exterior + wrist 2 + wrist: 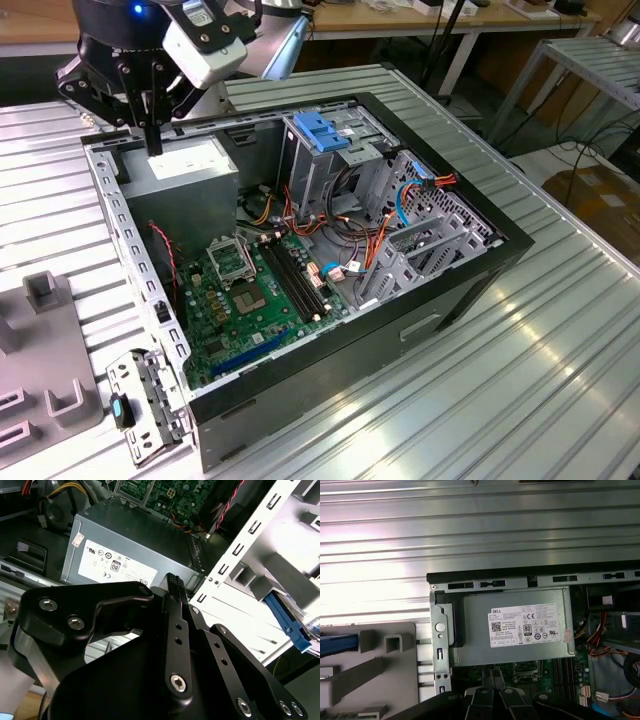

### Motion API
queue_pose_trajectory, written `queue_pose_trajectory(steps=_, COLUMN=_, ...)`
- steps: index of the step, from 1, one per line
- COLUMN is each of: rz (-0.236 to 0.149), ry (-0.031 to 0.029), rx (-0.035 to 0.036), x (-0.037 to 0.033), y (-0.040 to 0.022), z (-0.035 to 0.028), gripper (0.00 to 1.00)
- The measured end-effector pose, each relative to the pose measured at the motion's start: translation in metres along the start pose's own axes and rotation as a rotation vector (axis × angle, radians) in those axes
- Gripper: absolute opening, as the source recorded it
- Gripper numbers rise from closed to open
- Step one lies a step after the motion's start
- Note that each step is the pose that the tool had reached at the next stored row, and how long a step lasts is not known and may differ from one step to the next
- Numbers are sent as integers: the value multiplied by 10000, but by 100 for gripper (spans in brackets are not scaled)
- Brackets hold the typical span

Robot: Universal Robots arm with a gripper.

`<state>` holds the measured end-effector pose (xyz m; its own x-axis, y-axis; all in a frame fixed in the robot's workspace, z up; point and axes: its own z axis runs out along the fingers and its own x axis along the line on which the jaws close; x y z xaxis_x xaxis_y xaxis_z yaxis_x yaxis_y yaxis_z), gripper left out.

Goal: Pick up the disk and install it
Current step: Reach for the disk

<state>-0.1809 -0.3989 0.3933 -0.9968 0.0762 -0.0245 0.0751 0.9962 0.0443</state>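
Exterior view: 2 fingers (151, 125) pressed together, empty, near 1 grey power-supply box (185, 172) inside 1 case (420, 330).

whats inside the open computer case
A grey power-supply box, a green motherboard, a metal drive cage with a blue top, and orange cables. The gripper hangs near the box. What lies under the box and deep in the cage is covered.

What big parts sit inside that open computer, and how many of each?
grey metal power-supply box with white sticker: 1
metal drive cage with blue plastic top: 1
green circuit board: 1
Total: 3
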Motion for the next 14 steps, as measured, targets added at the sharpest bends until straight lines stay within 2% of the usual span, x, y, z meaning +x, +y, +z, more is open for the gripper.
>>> queue_pose_trajectory(steps=14, rz=0, ry=0, rx=0, x=65, y=-5, z=-2, gripper=11)
